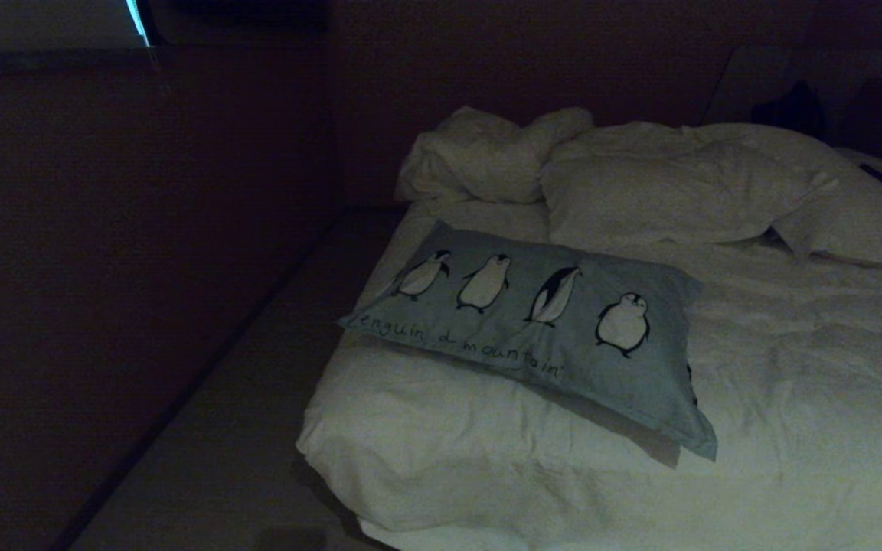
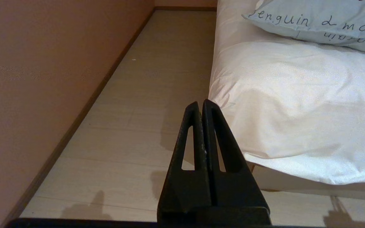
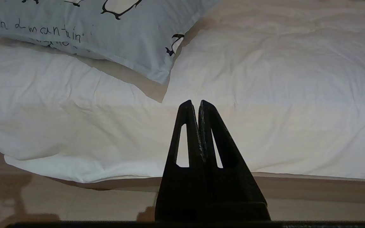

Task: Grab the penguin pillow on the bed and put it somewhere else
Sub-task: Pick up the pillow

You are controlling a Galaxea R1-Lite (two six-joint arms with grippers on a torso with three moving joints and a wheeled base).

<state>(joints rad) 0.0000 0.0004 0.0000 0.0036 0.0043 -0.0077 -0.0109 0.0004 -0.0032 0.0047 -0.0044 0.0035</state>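
Wall (image 1: 104, 268) at 9 o'clock, a floor strip (image 1: 257, 398) running alongside the bed (image 1: 793, 398). The pillow (image 1: 540, 321) lies flat on the duvet near the bed's left edge, lettered side toward the robot, its left corner just inside the edge; plain white pillows (image 1: 663, 191) sit behind it at 12 o'clock. Neither arm shows in the head view. Left gripper (image 2: 201, 103) hangs low off the bed corner, jaws pressed together, empty. Right gripper (image 3: 193, 103) sits before the duvet edge, jaws likewise together, empty, the pillow's near corner at its 11 o'clock. Both look parked; the reach is not begun.
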